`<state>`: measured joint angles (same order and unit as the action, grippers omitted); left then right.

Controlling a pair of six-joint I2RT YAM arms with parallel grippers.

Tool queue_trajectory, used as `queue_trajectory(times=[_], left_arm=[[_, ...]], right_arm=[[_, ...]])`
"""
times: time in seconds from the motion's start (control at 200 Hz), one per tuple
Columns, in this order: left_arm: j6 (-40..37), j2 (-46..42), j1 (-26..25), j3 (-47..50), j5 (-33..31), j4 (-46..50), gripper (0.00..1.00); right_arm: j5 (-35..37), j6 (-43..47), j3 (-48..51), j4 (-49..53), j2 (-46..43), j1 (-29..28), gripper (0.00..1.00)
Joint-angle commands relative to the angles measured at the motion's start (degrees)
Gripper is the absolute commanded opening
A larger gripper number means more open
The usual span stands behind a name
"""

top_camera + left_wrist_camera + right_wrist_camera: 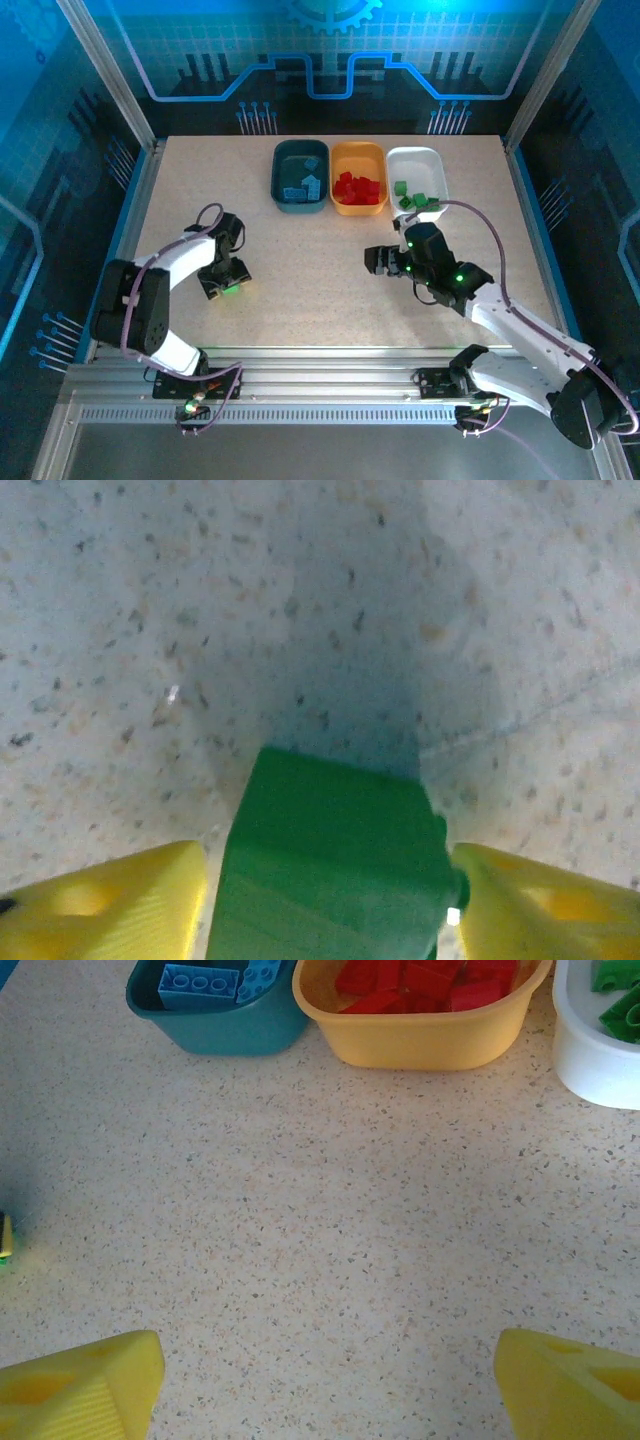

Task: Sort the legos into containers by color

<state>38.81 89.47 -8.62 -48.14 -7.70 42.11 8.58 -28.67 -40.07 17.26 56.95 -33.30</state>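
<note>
I read the speckled worktop (pixel 300 250) under both claws. Ahead of the right claw (pixel 320 1390) stand three tubs: teal tub (pixel 215 1030) ahead-left with blue legos (pixel 200 980), yellow-orange tub (pixel 420 1045) straight ahead with red legos (pixel 420 980), and white tub (pixel 595 1065) ahead-right with green legos (pixel 615 1000). The right claw's fingers are spread wide over bare worktop. One green lego (pixel 330 850) sits between the left claw's (pixel 325 900) fingers; I cannot tell whether they grip it.
</note>
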Motion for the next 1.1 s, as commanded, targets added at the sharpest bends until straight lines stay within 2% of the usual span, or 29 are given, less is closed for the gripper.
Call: queue_trajectory(times=[0.0, 0.1, 0.16, 0.295, 0.385, 0.535, 0.67, 0.795, 0.96, 1.096], left_arm=[[-0.4, 1.7, 0.9, -2.0, 1.4, -1.6, 0.51], [-0.3, 0.5, 0.6, -1.9, 1.6, -1.6, 0.33], [-0.1, -1.0, -0.1, -2.5, 2.0, -1.0, 0.27], [1.3, -3.4, -5.6, -7.9, 5.8, -0.9, 0.25], [2.1, -1.5, -11.2, -14.6, 10.9, -5.1, 0.25], [-0.3, 10.2, -20.3, -33.4, 16.9, -9.9, 0.22], [-2.3, 23.5, -25.1, -52.2, 21.4, -10.6, 0.21], [-2.5, 35.2, -27.3, -66.0, 25.6, -12.8, 0.21], [-2.2, 49.4, -28.7, -84.7, 29.2, -13.9, 0.21], [0.5, 57.0, -28.7, -93.5, 30.4, -16.3, 0.26]], right_arm=[[1.2, 0.3, 0.4, 1.5, -1.4, 0.6, 0.86], [1.6, 0.4, 0.0, 1.7, -1.7, 0.6, 0.86], [2.1, 0.3, -0.1, 1.6, -1.7, 0.7, 0.86], [5.2, -0.6, -1.7, 2.7, -1.3, 1.2, 0.86], [6.0, -3.0, -4.6, 4.6, 0.3, 4.7, 0.85], [5.6, -6.0, -8.8, 5.3, 2.1, 11.6, 0.85], [3.2, -7.9, -9.5, 6.1, 0.8, 18.6, 0.84], [1.4, -9.6, -8.5, 5.5, -1.8, 24.3, 0.84], [-0.6, -9.2, -12.2, 5.9, -0.8, 29.0, 0.83], [-1.9, -9.1, -11.7, 5.6, -1.1, 30.8, 0.83]])
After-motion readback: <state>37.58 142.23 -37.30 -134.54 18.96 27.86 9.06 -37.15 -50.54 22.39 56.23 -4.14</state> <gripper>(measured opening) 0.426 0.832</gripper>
